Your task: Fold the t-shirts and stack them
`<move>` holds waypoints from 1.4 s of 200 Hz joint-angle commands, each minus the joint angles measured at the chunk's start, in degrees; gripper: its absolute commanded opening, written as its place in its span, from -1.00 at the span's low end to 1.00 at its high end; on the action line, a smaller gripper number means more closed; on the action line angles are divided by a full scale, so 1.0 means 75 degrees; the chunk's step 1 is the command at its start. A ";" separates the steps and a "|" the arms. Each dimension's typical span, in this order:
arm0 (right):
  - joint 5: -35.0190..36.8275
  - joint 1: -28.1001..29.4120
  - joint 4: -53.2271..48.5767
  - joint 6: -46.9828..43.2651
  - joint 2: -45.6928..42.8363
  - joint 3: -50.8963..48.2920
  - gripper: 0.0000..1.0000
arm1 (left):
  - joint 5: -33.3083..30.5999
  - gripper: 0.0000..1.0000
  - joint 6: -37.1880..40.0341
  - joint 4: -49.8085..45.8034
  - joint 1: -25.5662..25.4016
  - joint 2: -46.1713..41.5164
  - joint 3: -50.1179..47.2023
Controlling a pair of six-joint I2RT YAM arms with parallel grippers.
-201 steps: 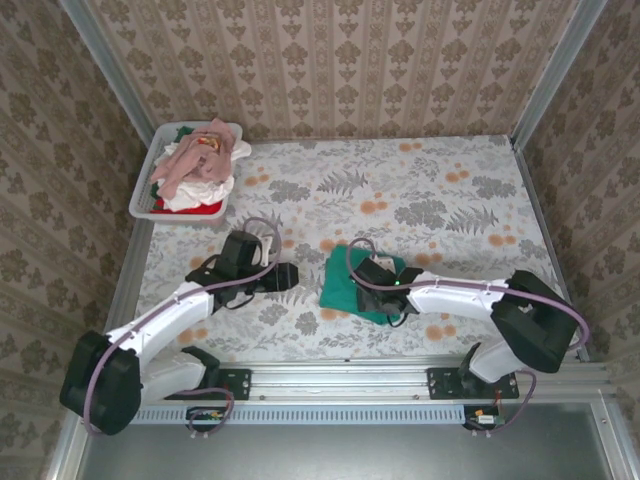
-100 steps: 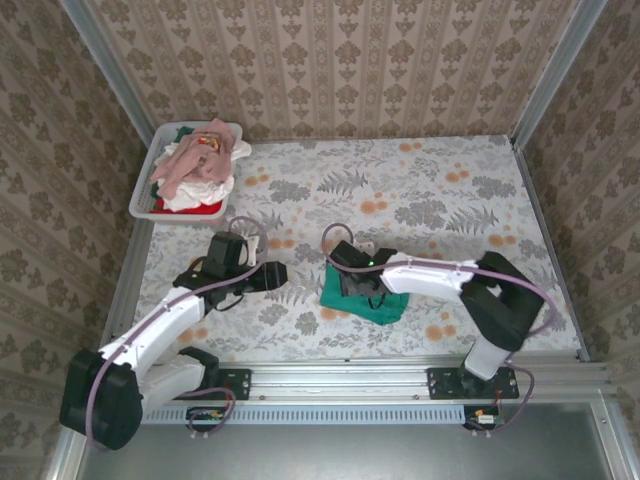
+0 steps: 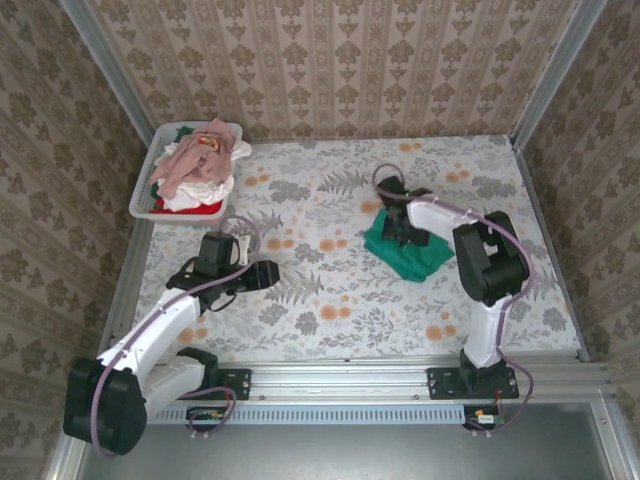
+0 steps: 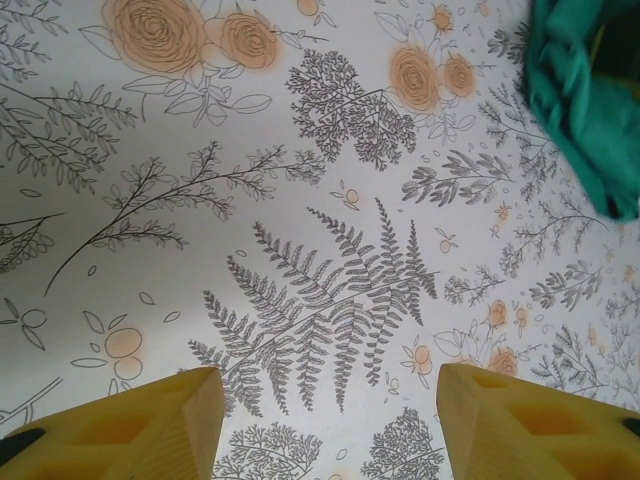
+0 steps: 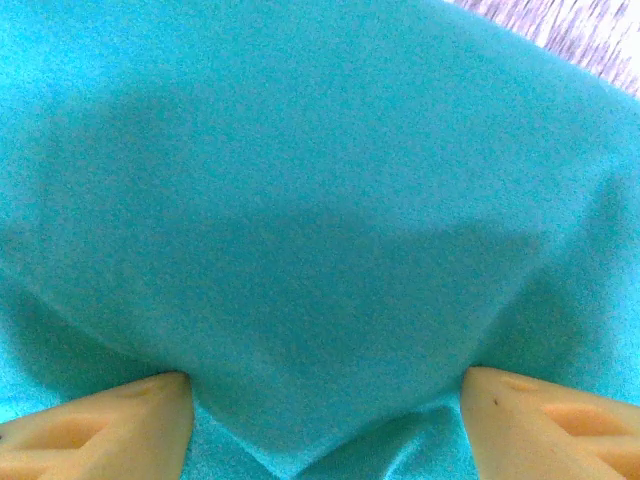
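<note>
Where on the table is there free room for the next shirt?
Bare table lies between the tub and the teal shirt, and from the left tool across to that shirt. Crowded: the tub, heaped with shirts, and around the right tool on the teal shirt.

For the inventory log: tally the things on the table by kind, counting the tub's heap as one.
Teal shirt: 1
Tub: 1
Heap of shirts in it: 1
Total: 3
</note>
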 commanded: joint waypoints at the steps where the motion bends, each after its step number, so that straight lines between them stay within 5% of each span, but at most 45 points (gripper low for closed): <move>1: -0.0491 -0.0890 -0.0929 -0.0467 0.0811 0.1179 0.43 | 0.0140 0.20 0.0299 -0.0331 0.0126 -0.0112 0.0230; 129: -0.1550 -0.3703 -0.2620 -0.0413 0.4253 0.7953 0.48 | 0.0120 0.22 0.0480 -0.0593 0.0506 -0.0227 0.0504; 160: -0.1511 -0.3743 -0.2300 -0.0735 0.3220 0.7372 0.52 | 0.0058 0.26 0.0343 -0.0388 0.0512 -0.0319 0.0455; 194: -0.2045 -0.3595 -0.0256 -0.1088 0.1007 0.3928 0.53 | 0.0041 0.32 0.0202 -0.0097 0.0515 -0.0380 0.0380; 225: -0.2228 -0.3084 0.0249 -0.1442 0.0420 0.2417 0.51 | 0.0011 0.34 0.0255 0.0032 0.0549 -0.0309 0.0343; 280: -0.1666 -0.2696 -0.1296 -0.2337 0.2756 0.5100 0.33 | 0.0031 0.35 0.0338 0.0020 0.0573 -0.0385 0.0326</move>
